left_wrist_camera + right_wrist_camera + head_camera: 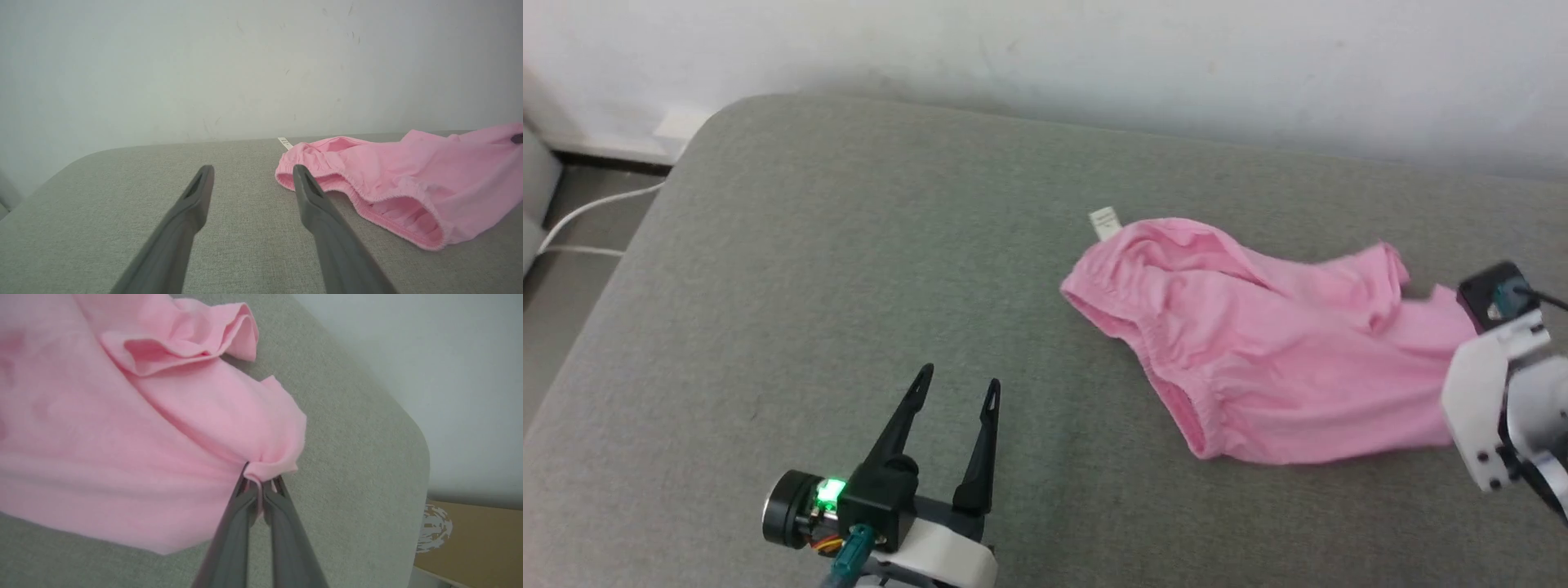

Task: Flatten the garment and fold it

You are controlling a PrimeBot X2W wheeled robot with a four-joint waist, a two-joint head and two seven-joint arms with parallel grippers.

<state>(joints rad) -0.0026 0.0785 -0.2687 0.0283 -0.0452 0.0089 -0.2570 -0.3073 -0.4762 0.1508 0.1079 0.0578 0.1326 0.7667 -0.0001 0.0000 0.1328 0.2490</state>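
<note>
Shorts (1258,351) of light pink cloth lie rumpled on the right half of a grey upholstered pad (849,245) that runs up to a pale wall (1094,49). From the head view, the gathered waistband (1156,359) faces the left and near side. A small white label (1104,222) pokes out at the far left corner onto the pad. The left pincer (958,385) sits at the lower left with its 2 dark fingers spread and nothing between them, well apart from the shorts. A green light (831,490) glows on its wrist. At the right edge the right arm's pale wrist housing (1482,408) hangs over the right end of the shorts, and from here it hides its own fingers. A white cable (588,208) trails on the floor off the pad's left side.

In the left wrist view, the 2 fingers stand apart above bare grey pad. The waistband gapes open just right of the right finger's tip — whether cloth and tip touch I cannot tell.

In the right wrist view, the right pincer (260,479) is pressed together on a bunched corner of the shorts' edge, the cloth puckering where the tips nip it. The rest of the pink fabric spreads away up and to the left, with a ruffled fold (184,330) near the top. Beyond the pad's rounded corner is a tan cardboard surface (470,539).
</note>
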